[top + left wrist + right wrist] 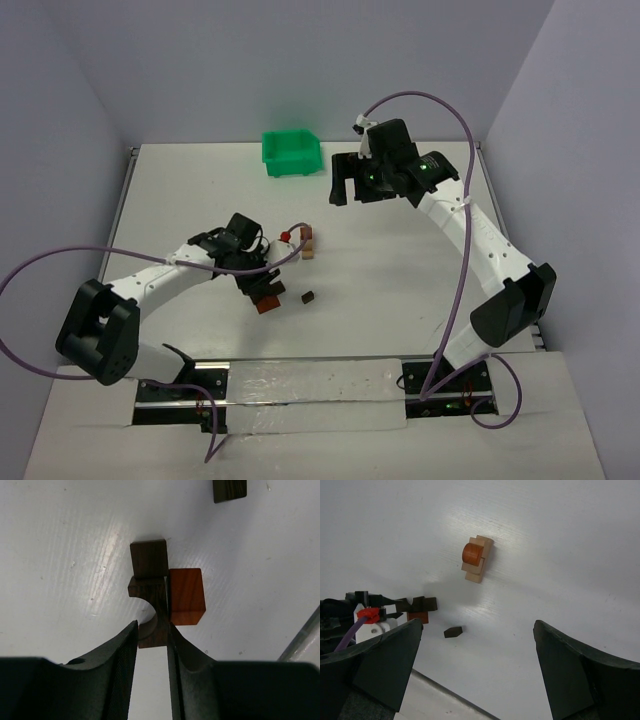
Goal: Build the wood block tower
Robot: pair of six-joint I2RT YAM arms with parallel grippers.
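Observation:
The wood block tower is a short light tan stack with a reddish-brown round piece on top; it also shows in the right wrist view. My left gripper is low over the table, to the tower's lower left. In the left wrist view the left gripper is shut on the near end of a dark brown arch piece. A reddish-brown block touches the arch's right side. A dark brown cube sits at its far end. My right gripper is open and empty, high at the back.
A small dark brown block lies loose to the right of the left gripper; it also shows in the right wrist view. A green plastic bin stands at the back of the table. A purple cable with a red connector hangs by the tower.

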